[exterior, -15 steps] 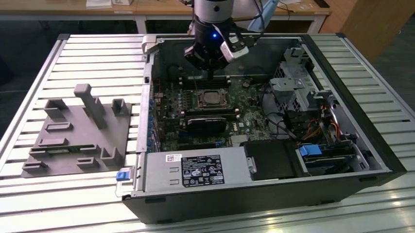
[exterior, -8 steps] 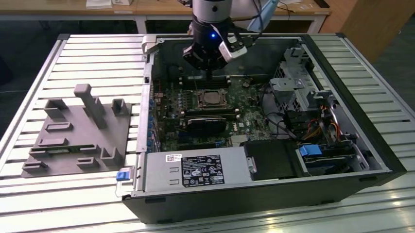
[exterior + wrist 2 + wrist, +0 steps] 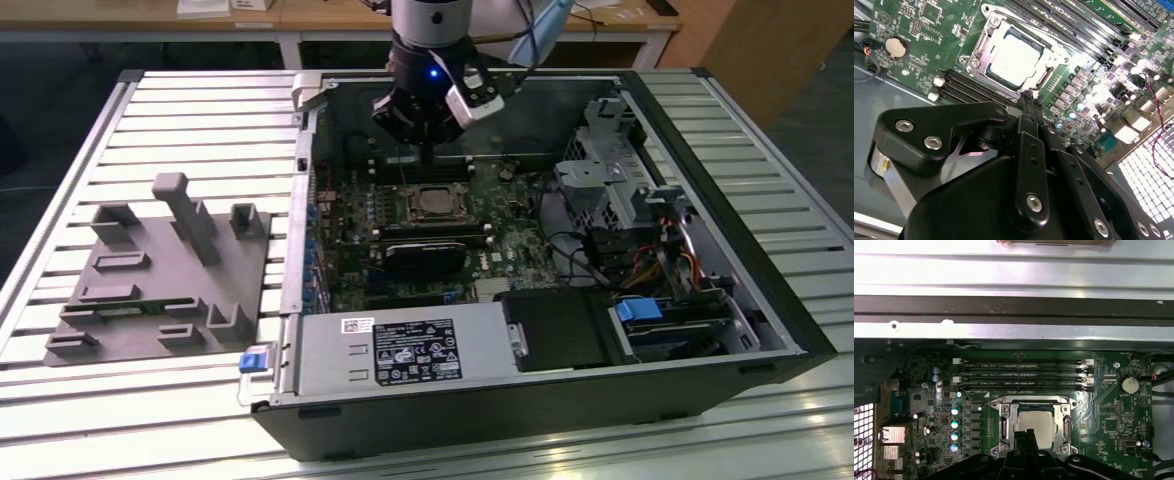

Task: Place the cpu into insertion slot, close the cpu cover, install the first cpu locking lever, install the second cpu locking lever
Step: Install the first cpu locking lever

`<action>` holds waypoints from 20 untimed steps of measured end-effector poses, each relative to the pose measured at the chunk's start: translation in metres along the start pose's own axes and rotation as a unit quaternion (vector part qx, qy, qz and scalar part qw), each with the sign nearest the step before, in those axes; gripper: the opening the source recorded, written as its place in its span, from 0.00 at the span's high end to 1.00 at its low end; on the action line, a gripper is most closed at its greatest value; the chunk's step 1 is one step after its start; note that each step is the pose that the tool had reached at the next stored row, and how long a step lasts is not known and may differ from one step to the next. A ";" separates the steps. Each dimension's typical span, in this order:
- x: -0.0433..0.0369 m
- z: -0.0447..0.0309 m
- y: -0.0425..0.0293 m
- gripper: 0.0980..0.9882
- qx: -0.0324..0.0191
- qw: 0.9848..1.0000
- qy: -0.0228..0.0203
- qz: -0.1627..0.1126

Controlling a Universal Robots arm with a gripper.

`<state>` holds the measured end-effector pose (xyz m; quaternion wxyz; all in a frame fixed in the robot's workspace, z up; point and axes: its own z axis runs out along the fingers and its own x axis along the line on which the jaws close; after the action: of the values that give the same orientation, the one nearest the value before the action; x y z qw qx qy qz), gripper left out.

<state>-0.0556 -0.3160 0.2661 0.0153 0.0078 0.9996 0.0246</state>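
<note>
Pincer [image 3: 424,148] tips look pinched together and empty, hanging at 12 o'clock from the cpu [image 3: 430,203] in the exterior view; chip's already under the lowered cpu cover [image 3: 980,50], so I'd guess the locking levers [image 3: 994,402] want hooking down.

The cpu [image 3: 434,204], a dull silver square, sits flat in the dark insertion slot [image 3: 1034,406] just above centre of the exterior view. The silver cpu cover [image 3: 980,46] frames it, lying flat.
</note>
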 end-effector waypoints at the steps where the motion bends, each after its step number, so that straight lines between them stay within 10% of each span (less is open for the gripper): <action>1: 0.0010 0.0000 0.0000 0.99 0.000 1.000 0.000 0.000; 20: 0.0204 -0.0006 -0.0003 0.99 0.000 1.000 0.000 -0.001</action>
<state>-0.0761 -0.3160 0.2661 0.0154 0.0073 0.9996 0.0246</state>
